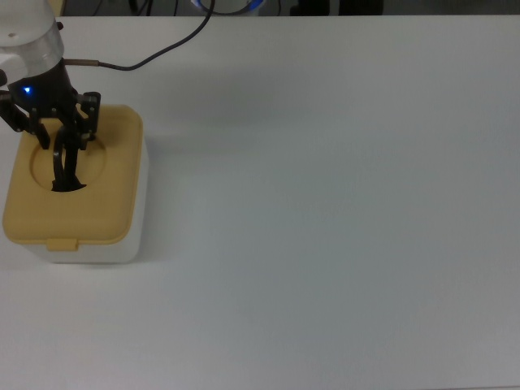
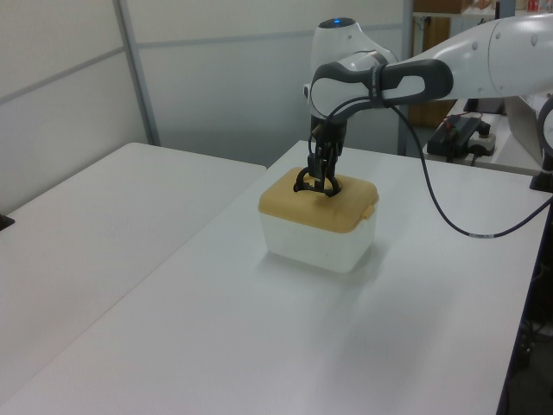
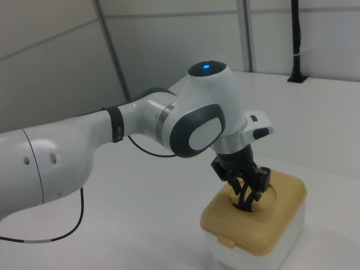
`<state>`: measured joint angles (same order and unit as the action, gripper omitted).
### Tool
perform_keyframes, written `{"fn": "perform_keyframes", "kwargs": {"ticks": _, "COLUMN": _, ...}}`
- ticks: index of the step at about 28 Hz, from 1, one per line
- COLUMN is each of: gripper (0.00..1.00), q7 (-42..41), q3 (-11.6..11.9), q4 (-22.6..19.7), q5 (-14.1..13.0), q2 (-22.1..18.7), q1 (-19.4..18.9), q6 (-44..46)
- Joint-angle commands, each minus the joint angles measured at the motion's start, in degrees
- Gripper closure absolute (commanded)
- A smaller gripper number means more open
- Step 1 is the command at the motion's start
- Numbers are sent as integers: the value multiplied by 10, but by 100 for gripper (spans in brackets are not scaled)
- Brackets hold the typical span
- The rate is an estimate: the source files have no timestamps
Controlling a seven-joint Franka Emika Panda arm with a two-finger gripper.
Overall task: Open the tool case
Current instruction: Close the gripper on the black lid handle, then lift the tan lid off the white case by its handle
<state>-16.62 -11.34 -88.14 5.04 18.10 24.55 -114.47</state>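
The tool case was seen closed on the white bench, directly beneath the pincer, with its tan lid seated on the white box. The black handle stood upright in the lid's round recess, its arch straddled by the pincer, whose fingers were held narrowly apart at either side of it; whether the handle was actually gripped could not be told. The latch tab lay at the lid's edge farthest from the pincer in the top view, untouched. A black cable was trailed behind the arm, and nothing else was found near the case.
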Motion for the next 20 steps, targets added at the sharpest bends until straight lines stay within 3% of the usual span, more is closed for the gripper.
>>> {"fn": "perform_keyframes", "kwargs": {"ticks": 1, "gripper": 97, "q7": -4, "q3": 0, "q4": -9, "q5": -9, "q2": -6, "q1": -1, "q6": -7}}
{"fn": "perform_keyframes", "kwargs": {"ticks": 13, "gripper": 100, "q7": -4, "q3": 0, "q4": -4, "q5": -9, "q2": -8, "q1": -1, "q6": -7}}
{"fn": "perform_keyframes", "kwargs": {"ticks": 20, "gripper": 100, "q7": -7, "q3": -1, "q4": 20, "q5": -10, "q2": -10, "q1": 1, "q6": -4}}
